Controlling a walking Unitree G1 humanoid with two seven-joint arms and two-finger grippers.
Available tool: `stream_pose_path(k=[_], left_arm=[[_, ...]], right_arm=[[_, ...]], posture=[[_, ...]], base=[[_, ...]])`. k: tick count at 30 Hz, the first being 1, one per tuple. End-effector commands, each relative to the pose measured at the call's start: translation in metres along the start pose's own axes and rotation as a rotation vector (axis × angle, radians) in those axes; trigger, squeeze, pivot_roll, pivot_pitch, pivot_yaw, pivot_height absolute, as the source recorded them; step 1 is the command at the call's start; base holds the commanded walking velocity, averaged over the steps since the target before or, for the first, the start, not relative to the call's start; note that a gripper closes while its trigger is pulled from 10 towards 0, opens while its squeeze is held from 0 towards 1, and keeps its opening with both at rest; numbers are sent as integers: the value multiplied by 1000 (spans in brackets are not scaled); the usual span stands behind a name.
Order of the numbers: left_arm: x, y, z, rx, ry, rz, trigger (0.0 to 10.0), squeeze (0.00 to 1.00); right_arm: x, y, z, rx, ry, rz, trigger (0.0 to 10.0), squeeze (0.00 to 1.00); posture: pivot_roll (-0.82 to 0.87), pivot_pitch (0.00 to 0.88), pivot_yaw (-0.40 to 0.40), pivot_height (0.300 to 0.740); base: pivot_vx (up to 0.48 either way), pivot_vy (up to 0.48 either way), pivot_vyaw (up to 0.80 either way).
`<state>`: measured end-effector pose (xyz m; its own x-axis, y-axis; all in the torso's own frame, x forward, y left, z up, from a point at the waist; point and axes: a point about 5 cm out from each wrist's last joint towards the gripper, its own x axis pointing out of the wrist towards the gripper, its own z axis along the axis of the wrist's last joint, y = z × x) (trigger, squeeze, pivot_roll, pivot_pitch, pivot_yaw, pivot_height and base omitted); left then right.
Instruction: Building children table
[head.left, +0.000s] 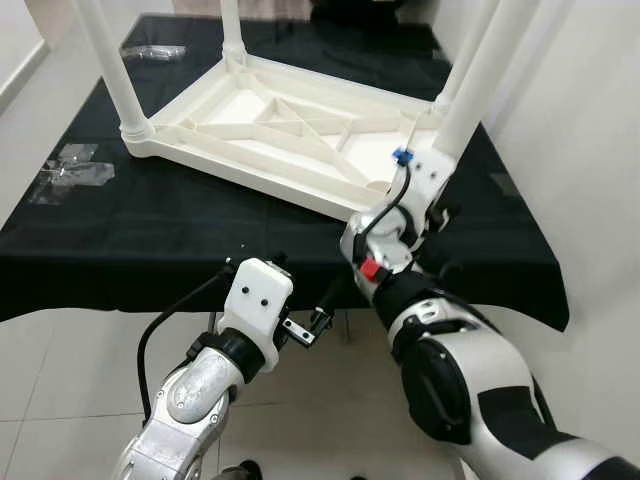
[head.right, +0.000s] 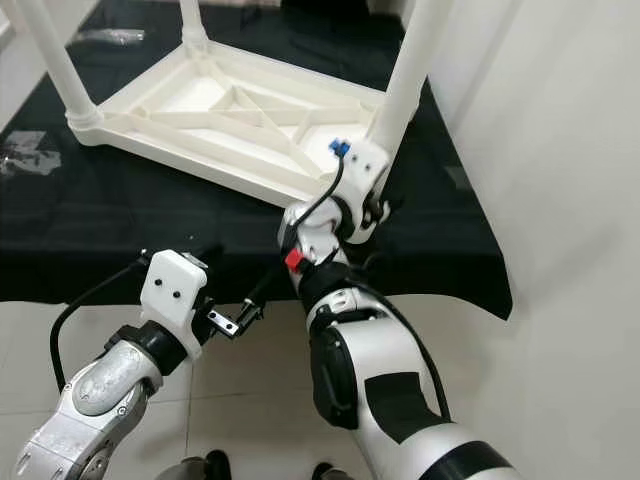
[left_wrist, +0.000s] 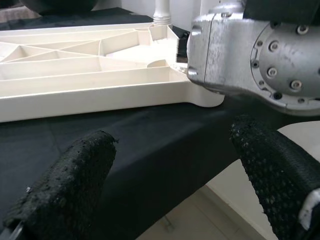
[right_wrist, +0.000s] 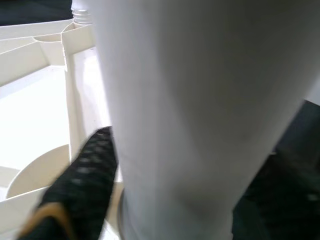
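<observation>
Partly hidden, right gripper (right_wrist: 165, 210) open around leg (head.left: 478, 85), top cropped.

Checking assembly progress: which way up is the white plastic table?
Upside down: white plastic table lies top-down on black cloth, ribbed underside showing, legs pointing up.

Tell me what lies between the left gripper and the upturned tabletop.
Only black tablecloth lies between the left gripper and the tabletop, seen in the left wrist view.

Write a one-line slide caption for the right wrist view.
Right gripper open around a white table leg standing in the upturned tabletop.
</observation>
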<state>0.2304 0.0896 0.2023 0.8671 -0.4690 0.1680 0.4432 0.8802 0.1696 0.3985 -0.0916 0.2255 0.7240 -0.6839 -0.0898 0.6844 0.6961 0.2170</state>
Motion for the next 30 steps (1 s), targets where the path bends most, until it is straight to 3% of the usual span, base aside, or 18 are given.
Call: stream_pose_path(k=[1, 2, 10, 24, 30], left_arm=[[-1, -4, -4, -7, 16, -7, 10000, 0], [-1, -4, -5, -10, 18, -7, 10000, 0], [-2, -3, -8, -9, 24, -6, 10000, 0], [0, -3, -9, -7, 16, -18, 10000, 0], [2, -1, -10, -3, 11, -16, 10000, 0]], right_arm=[[0, 1, 1, 9, 5, 7, 10000, 1000], [-1, 2, 2, 9, 2, 22, 10000, 0], [-5, 11, 8, -15, -62, 138, 10000, 0], [-12, 12, 2, -42, -132, 293, 10000, 0], [-10, -3, -6, -61, -146, 329, 10000, 0]], posture=[[125, 211, -68, 740], [125, 211, -68, 740], [118, 195, -66, 740], [108, 166, -55, 740], [101, 148, -50, 740]], base=[[0, 0, 0], [0, 0, 0], [0, 0, 0], [0, 0, 0], [0, 0, 0]])
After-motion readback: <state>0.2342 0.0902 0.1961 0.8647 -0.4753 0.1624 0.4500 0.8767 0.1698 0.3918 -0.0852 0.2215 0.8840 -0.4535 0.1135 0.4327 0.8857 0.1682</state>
